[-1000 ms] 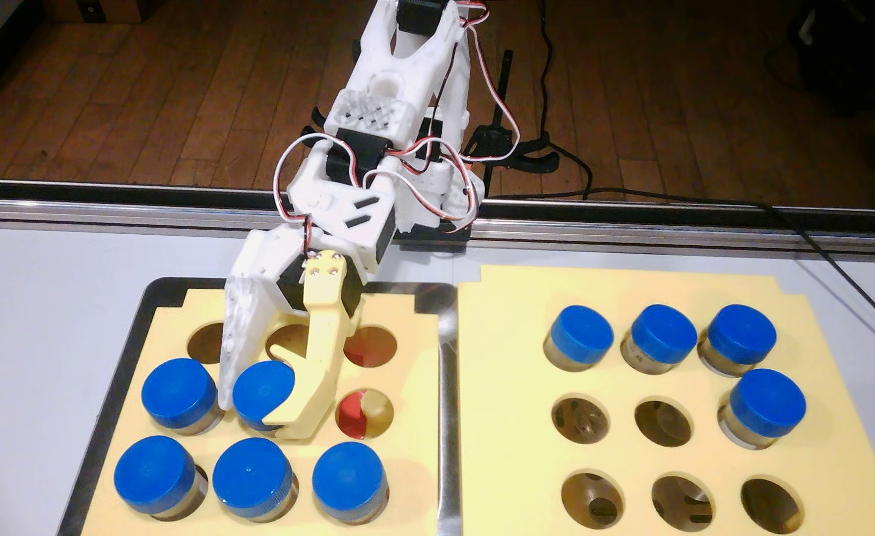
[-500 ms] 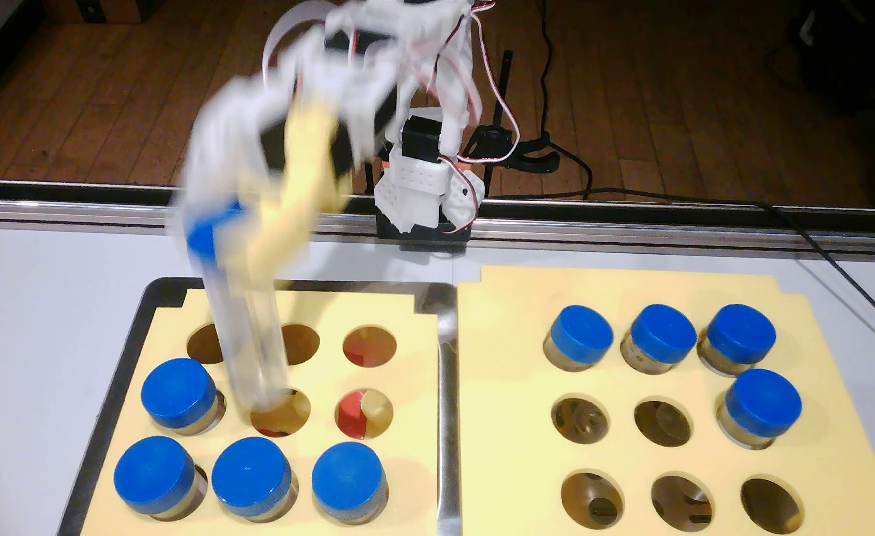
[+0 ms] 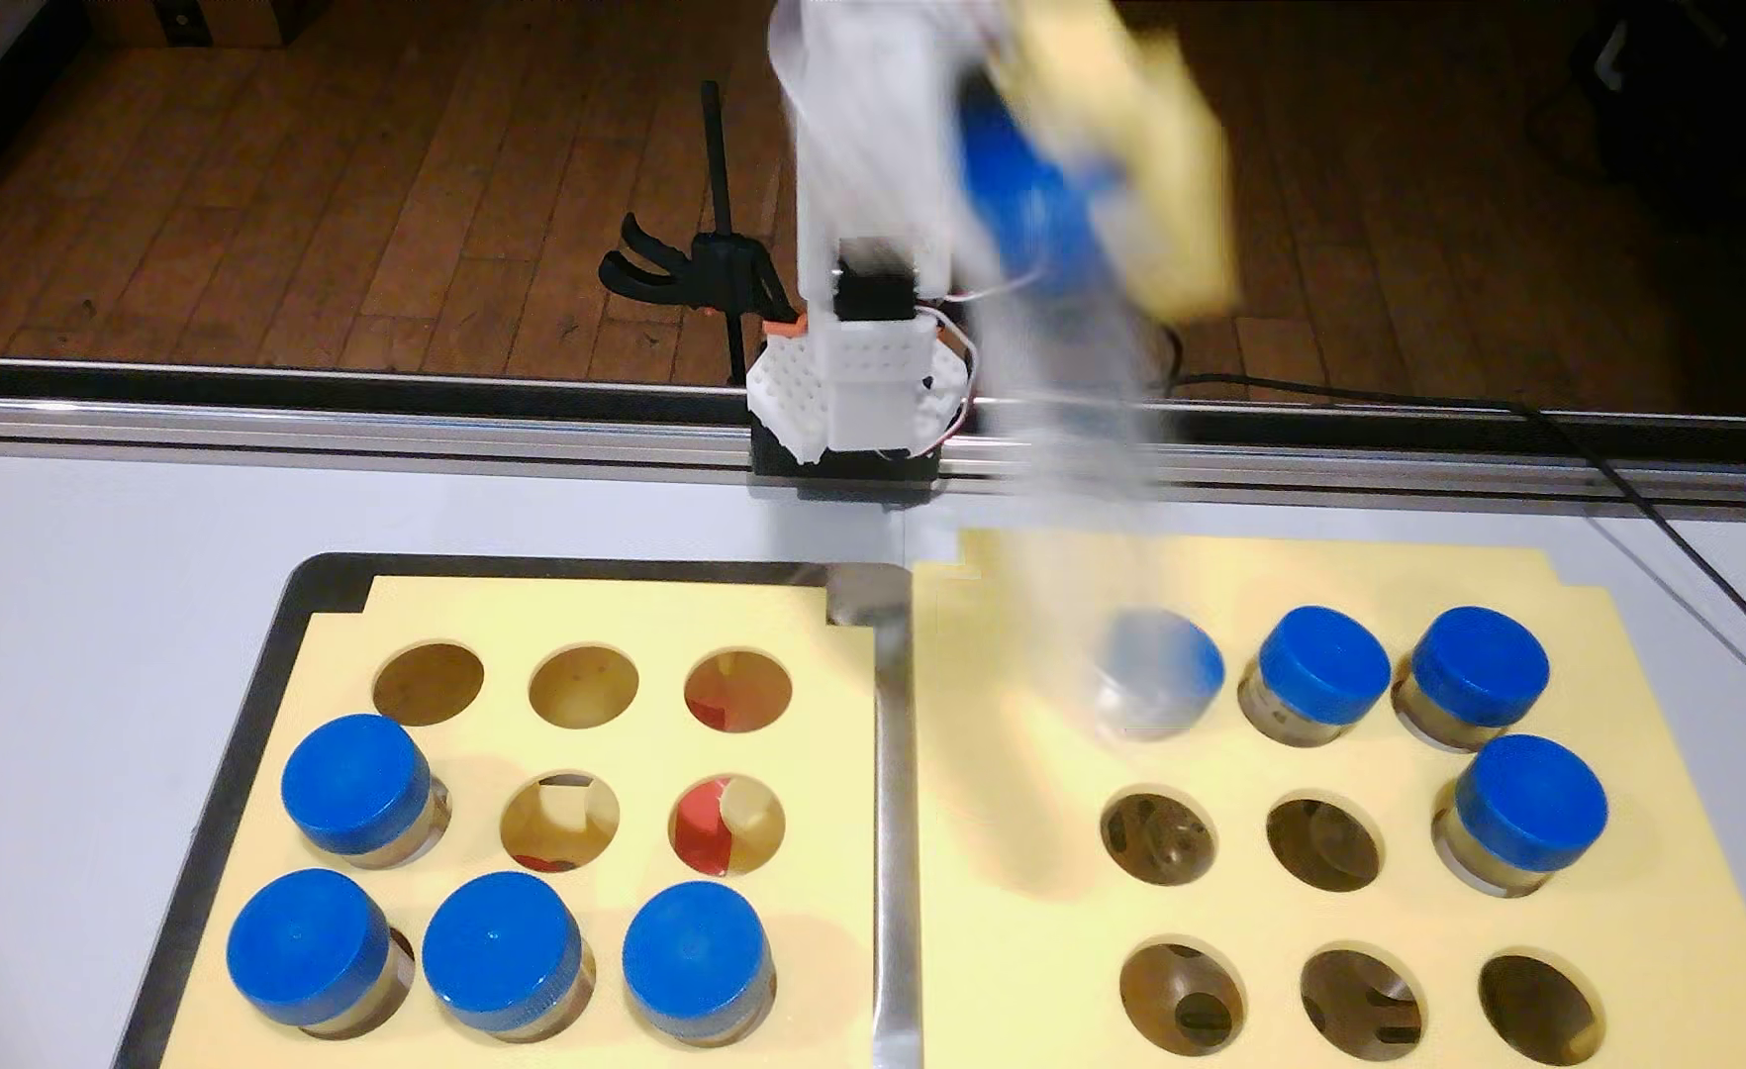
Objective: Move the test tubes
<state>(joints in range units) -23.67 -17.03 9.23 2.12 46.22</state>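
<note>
My gripper (image 3: 1064,206) is raised high above the back of the table, motion-blurred, shut on the blue cap of a clear test tube (image 3: 1075,411). That tube hangs slanting down over the right yellow foam rack (image 3: 1013,781), and its lower end blurs across the back-left seated tube (image 3: 1172,658). Three more blue-capped tubes (image 3: 1323,666) stand in that rack's back row and right side. The left foam rack (image 3: 828,781) holds several capped tubes (image 3: 355,781) along its front row and middle left. Its middle hole (image 3: 560,822) is empty.
The left rack sits in a black tray (image 3: 195,822) with a metal edge (image 3: 895,822) between the racks. The arm's base (image 3: 848,401) is clamped at the table's back rail. A black clamp (image 3: 684,272) and cables (image 3: 1671,535) lie behind and to the right.
The gripper pulled a tube up out of the left rack's middle hole, then swung right with it to above the right rack. That hole now stands empty.
</note>
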